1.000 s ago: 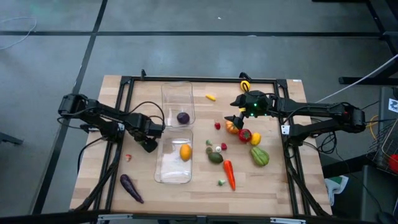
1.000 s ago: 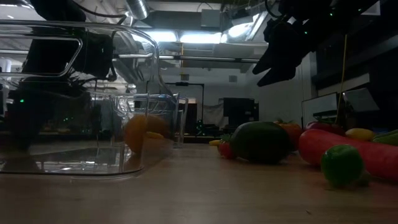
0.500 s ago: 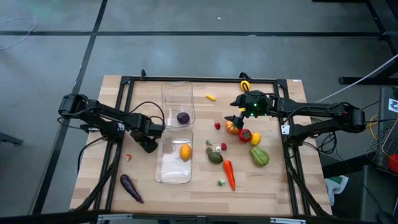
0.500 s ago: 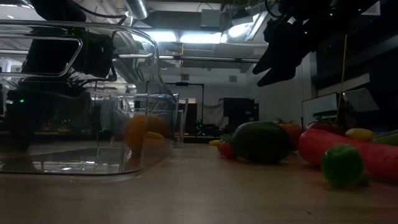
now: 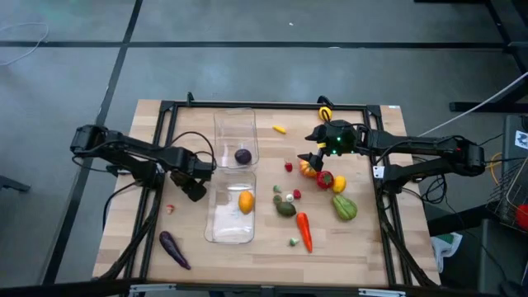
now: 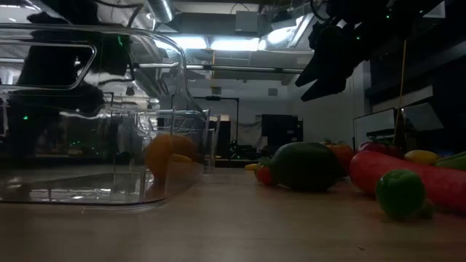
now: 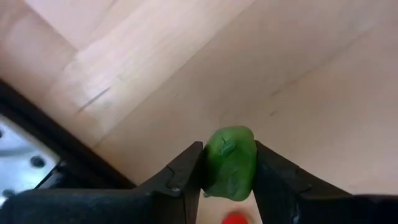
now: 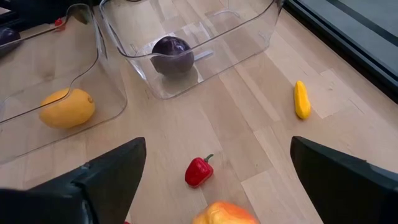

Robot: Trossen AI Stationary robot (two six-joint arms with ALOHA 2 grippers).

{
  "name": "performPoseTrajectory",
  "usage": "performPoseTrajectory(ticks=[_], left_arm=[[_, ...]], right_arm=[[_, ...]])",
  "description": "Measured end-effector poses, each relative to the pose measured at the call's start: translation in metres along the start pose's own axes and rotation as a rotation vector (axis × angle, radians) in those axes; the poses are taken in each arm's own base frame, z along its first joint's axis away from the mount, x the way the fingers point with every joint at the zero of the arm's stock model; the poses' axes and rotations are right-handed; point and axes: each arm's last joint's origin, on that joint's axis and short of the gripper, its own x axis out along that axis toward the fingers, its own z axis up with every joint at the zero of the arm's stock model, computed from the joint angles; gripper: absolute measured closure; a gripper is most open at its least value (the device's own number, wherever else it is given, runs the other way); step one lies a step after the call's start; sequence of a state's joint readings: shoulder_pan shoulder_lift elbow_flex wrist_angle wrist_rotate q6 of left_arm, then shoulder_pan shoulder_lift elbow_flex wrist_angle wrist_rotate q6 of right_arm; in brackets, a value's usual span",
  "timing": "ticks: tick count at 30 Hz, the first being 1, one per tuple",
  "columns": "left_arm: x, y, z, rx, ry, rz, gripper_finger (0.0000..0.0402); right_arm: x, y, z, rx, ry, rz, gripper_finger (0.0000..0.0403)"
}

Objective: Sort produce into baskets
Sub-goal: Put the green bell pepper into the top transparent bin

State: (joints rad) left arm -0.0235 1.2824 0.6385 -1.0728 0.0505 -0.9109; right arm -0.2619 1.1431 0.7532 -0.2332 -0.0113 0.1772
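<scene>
Left wrist view: your left gripper (image 7: 229, 163) pinches small green piece (image 7: 230, 163) between both fingers, over bare wood just left of near bin (image 5: 230, 210). Bin lies right of jaws, long axis running near to far; left arm nearest. Your right gripper (image 5: 313, 149) hovers spread wide over orange pepper (image 8: 224, 213).

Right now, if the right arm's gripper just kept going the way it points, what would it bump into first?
Probably the small red pepper on the table, lying straight ahead between the open right gripper fingers; beyond it sits the clear bin holding a purple fruit. Depth is hard to judge.
</scene>
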Motion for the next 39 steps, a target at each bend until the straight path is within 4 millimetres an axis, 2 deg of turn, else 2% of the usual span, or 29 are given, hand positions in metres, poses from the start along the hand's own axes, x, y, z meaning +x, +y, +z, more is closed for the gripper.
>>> performPoseTrajectory(ticks=[6, 13, 18, 22, 28, 33, 39], left_arm=[[-0.026, 0.003, -0.004, 0.002, -0.051, -0.080, 0.0285], [-0.062, 0.003, -0.007, 0.011, -0.168, -0.236, 0.0285], [-0.081, 0.003, -0.006, -0.041, -0.285, -0.305, 0.0285], [-0.090, -0.001, 0.005, -0.083, -0.429, -0.389, 0.0286], [-0.106, -0.005, 0.032, -0.132, -0.738, -0.442, 0.0286], [-0.104, -0.010, 0.056, -0.091, -0.893, -0.422, 0.0286], [-0.085, -0.017, 0.078, 0.003, -0.863, -0.299, 0.0286]], right_arm=[[0.000, 0.000, 0.000, 0.000, -0.001, 0.000, 0.0008], [0.000, 0.000, 0.000, 0.000, 0.000, 0.000, 0.0008], [0.000, 0.000, 0.000, 0.000, 0.000, 0.000, 0.0008], [0.000, 0.000, 0.000, 0.000, -0.001, 0.000, 0.0008], [0.000, 0.000, 0.000, 0.000, 0.000, 0.000, 0.0008], [0.000, 0.000, 0.000, 0.000, 0.000, 0.000, 0.0008], [0.000, 0.000, 0.000, 0.000, 0.000, 0.000, 0.0008]])
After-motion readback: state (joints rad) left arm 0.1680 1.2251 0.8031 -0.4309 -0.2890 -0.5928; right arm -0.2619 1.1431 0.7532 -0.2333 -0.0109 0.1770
